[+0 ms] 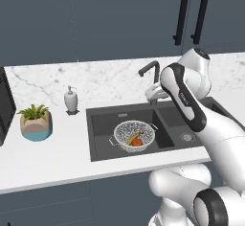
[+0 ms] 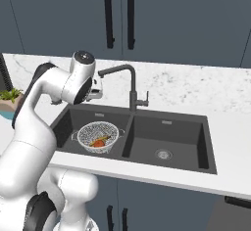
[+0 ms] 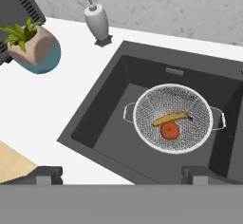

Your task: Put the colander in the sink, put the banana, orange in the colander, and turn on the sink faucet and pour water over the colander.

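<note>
The colander (image 3: 142, 123) sits in the left basin of the dark sink (image 3: 107, 118). Inside it lie the banana (image 3: 172, 118) and, touching it, the orange (image 3: 170, 130). Both base views show the same: colander (image 1: 125, 133) (image 2: 88, 134), banana (image 1: 133, 136), orange (image 1: 138, 142) (image 2: 100, 143). My gripper (image 3: 122, 173) is open and holds nothing. It hangs high over the left basin, looking down. From the side, the gripper (image 2: 98, 90) (image 1: 154, 93) is raised beside the spout of the sink faucet (image 2: 131, 85) (image 1: 152, 74). No water is running.
A white soap dispenser (image 1: 71, 99) (image 3: 97, 23) stands behind the sink's left corner. A potted plant (image 1: 35, 122) (image 3: 31, 47) is further left, next to a dark appliance (image 1: 4, 106). The wooden floor shows past the counter's near edge. The right basin (image 2: 169, 139) holds nothing.
</note>
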Tool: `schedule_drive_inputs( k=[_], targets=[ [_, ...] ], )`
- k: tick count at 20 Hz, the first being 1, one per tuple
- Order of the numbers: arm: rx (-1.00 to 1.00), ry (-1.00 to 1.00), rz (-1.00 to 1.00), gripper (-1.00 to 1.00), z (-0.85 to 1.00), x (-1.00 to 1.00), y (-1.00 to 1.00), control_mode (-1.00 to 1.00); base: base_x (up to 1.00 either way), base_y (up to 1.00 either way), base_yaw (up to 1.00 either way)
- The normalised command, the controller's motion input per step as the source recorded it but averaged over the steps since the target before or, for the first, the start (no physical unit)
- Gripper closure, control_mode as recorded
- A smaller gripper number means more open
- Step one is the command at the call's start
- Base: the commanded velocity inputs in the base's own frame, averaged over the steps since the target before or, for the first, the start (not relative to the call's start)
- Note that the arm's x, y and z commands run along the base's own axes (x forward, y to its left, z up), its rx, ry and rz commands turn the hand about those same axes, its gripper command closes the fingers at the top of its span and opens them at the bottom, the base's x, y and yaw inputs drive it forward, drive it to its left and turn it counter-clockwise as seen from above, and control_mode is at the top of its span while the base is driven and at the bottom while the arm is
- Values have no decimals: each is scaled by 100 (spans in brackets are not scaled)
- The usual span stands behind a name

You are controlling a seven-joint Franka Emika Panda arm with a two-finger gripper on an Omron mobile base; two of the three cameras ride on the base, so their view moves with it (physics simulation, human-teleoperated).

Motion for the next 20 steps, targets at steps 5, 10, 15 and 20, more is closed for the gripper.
schedule_drive_inputs(
  k=[5,10,15,20],
  targets=[
    [0,0,0,-100,0,0,0,100,0,-16,-2],
    [0,0,0,-100,0,0,0,100,0,-40,-3],
    [0,0,0,-100,0,0,0,100,3,-58,-2],
    [0,0,0,-100,0,0,0,100,9,-56,0]
  ],
)
